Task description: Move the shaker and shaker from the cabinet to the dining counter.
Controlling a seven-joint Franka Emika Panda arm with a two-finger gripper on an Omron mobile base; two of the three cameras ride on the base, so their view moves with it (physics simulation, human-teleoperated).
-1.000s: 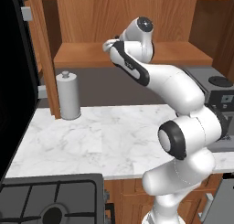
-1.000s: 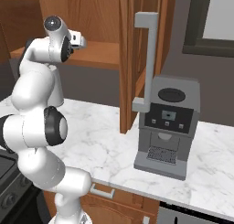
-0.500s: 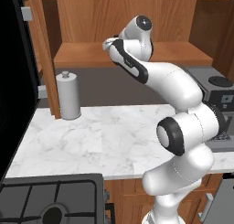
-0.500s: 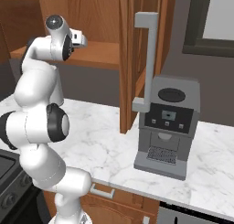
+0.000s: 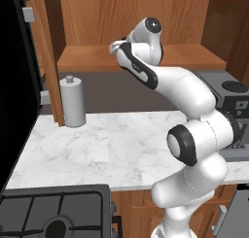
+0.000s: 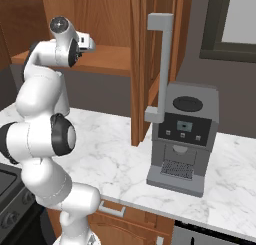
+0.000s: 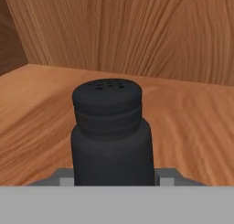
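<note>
Shaker (image 7: 112, 134), black, stands upright on the cabinet shelf (image 7: 192, 127) squarely between the gripper (image 7: 113, 178) fingers, seemingly lined up for pickup; whether they're clamped on it I cannot tell.

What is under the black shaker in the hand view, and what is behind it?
The shaker stands on the cabinet's wooden shelf; behind it is the wooden back wall. Its base is covered.

You see the white arm (image 5: 185, 101) rise from lower right and reach into the open cabinet (image 5: 141, 57), wrist over its wooden shelf; tall grey cylinder with a knob (image 5: 73, 102) stands upright, far left on the marble worktop (image 5: 97, 144); stove (image 5: 53, 215) near left.
</note>
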